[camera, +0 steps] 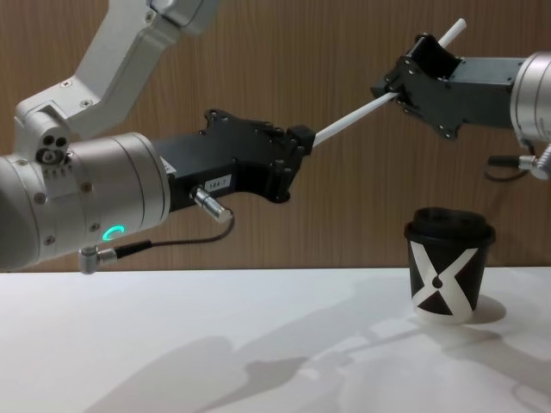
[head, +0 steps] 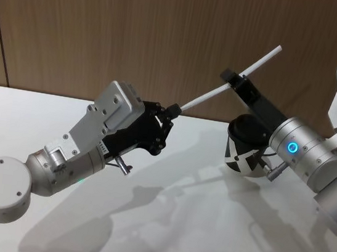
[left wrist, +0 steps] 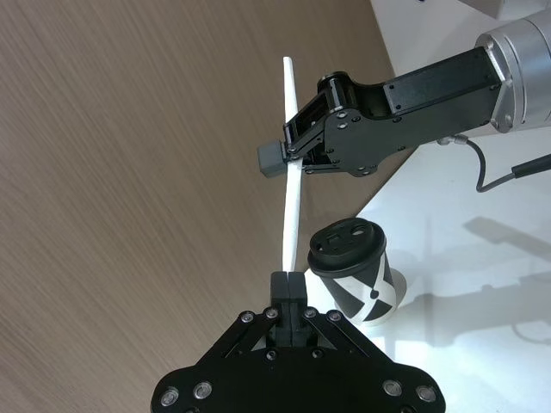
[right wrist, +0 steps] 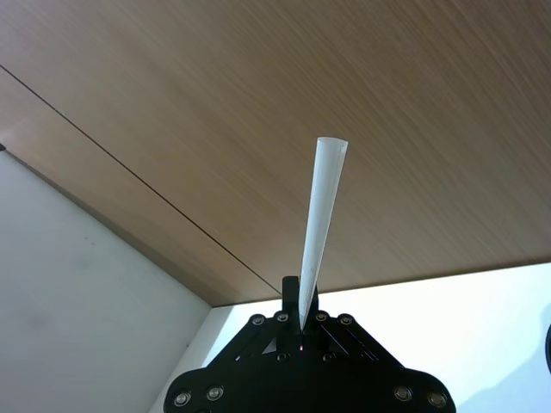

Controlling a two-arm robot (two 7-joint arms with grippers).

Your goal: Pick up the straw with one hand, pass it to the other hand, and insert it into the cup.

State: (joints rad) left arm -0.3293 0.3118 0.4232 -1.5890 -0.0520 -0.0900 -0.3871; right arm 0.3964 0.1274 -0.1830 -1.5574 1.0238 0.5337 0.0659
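Nearest the chest camera, left of the cup (camera: 449,275) and higher than its lid, the left arm's broad silver wrist carries a green ring (camera: 112,232) and a thin black cable (camera: 172,243). A small white label (camera: 218,182) sits on the black body of the left gripper (camera: 301,138). Its characters are small but can be made out. This gripper's fingers are pressed together on the lower end of the straw (camera: 353,116). In the left wrist view the white tube rises straight out from between the closed tips.

The straw is held in the air, slanting up from the left gripper to a point above the cup. Farther along it, almost over the cup, the right gripper (camera: 405,86) is clamped on it too. From the left wrist camera a grey pad (left wrist: 271,159) presses one side and the opposite finger the other. The right wrist view looks up the straw's free part to its open end, and the stretch inside the fingers is hidden.

The cup stands upright on the white table (camera: 215,344), apart from both grippers. The chest view shows a bold white X with a black dot at the crossing. The left wrist view shows the moulded top of the black lid. In the head view the right arm covers part of the cup, and a blue ring (head: 291,147) glows on that wrist. Beyond the cup is a brown wood-grain wall (camera: 284,52).
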